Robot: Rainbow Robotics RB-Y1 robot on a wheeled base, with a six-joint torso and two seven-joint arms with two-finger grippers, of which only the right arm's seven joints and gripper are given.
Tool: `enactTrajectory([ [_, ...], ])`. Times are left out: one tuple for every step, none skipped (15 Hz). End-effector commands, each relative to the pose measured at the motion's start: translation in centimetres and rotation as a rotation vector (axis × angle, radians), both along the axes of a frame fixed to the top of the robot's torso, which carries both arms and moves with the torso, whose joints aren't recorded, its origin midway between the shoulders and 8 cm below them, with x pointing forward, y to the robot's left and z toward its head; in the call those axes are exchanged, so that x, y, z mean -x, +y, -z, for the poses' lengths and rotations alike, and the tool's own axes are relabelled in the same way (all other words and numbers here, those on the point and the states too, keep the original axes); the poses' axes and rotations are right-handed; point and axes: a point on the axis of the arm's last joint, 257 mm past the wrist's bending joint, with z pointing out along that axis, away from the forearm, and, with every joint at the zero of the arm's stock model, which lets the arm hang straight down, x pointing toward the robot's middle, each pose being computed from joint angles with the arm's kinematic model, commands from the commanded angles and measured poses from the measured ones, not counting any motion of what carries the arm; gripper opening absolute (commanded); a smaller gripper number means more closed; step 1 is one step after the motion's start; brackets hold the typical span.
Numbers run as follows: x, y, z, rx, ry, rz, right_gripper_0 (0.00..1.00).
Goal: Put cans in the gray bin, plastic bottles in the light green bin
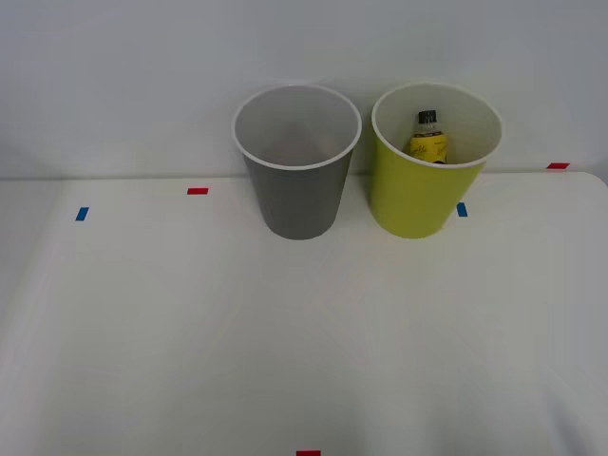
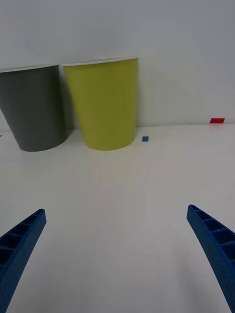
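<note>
While our right tool (image 2: 117,254) hangs over the white bench (image 1: 304,342) with its blue fingers (image 2: 213,244) spread wide and holding nothing, we see the plastic bottle (image 1: 428,135) upright inside the light green bin (image 1: 418,195), just beside the gray bin (image 1: 299,195).

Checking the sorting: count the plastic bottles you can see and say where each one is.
1. The plastic bottle stands inside the light green bin, to the robot's right of the gray bin. The bins' lower insides are hidden, so more could sit there.
</note>
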Motion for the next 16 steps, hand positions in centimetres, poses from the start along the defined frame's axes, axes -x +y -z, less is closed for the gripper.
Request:
enactTrajectory([
  [0.1,-0.2,0.4,0.027,-0.019,0.022,1.0],
  [0.0,-0.2,0.4,0.022,-0.021,0.027,1.0],
  [0.1,-0.1,0.3,0.013,-0.025,0.03,1.0],
  [0.0,0.1,0.3,-0.01,-0.03,0.034,1.0],
  [0.0,0.3,0.2,-0.022,-0.032,0.035,1.0],
  [0.1,0.2,0.2,-0.019,-0.031,0.037,1.0],
  [0.1,0.1,0.2,-0.016,-0.029,0.038,1.0],
  [0.3,-0.3,0.1,-0.017,-0.028,0.041,1.0],
  [0.5,-0.5,0.2,-0.011,-0.021,0.042,1.0],
  [0.7,-0.6,0.3,-0.017,-0.015,0.043,1.0],
  [0.8,-0.6,0.3,-0.024,-0.014,0.046,1.0],
  [0.9,-0.5,0.3,-0.029,-0.014,0.047,1.0],
  [1.1,-0.2,0.3,-0.033,-0.014,0.042,1.0],
  [1.3,0.0,0.4,-0.039,-0.011,0.046,1.0],
  [1.3,0.3,0.6,-0.039,-0.005,0.041,1.0],
  [1.5,0.5,0.7,-0.038,0.002,0.033,1.0],
])
